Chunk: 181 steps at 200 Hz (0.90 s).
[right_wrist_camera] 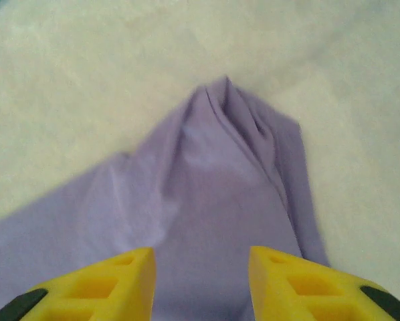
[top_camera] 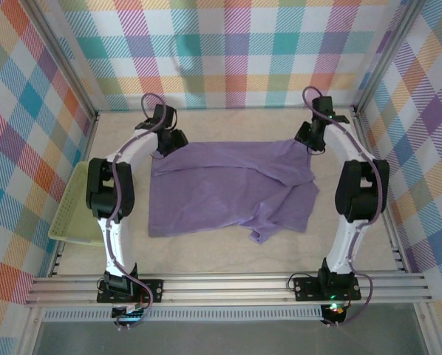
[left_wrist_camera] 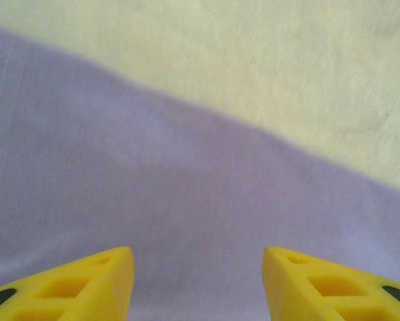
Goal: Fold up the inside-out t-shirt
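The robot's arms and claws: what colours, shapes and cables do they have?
The left arm and right arm have white links, bulky black joint housings and a thin purplish cable looping alongside. Each stands on a black base plate. The left claw and right claw have yellow wedge-shaped fingers with rectangular pockets and black patches.

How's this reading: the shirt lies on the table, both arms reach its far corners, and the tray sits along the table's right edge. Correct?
No. The tray sits along the table's left edge, not the right; the top view shows it. The rest holds.
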{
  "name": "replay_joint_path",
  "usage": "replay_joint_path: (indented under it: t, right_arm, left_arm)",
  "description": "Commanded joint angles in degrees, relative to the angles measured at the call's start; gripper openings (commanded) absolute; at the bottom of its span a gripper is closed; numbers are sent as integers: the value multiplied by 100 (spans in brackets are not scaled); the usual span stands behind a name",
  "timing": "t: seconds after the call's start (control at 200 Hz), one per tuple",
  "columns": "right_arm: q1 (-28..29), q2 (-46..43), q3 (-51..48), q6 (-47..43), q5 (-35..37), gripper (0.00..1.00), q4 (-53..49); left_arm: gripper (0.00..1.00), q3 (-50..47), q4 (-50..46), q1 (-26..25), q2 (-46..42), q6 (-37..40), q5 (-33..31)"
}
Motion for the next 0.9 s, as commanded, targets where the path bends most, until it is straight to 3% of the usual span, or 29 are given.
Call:
replay_joint_path:
  t: [0.0,0.29,0.725,0.9]
  right_arm:
    - [-4,733,823,-246,-377,39,-296]
    - [-269,2169,2182,91,-375,30,-838]
    - [-674,2365,2060,729,112,31,-1240]
    - [-742,2923,3009,596,-341,34,-1413]
  left_arm:
    - [55,529,-8,263,645,45,324]
    - [57,1383,-276,362,1694,-151,253]
    - [59,403,62,499,1442,-511,-101]
    - [59,912,-70,507,1726,-493,106]
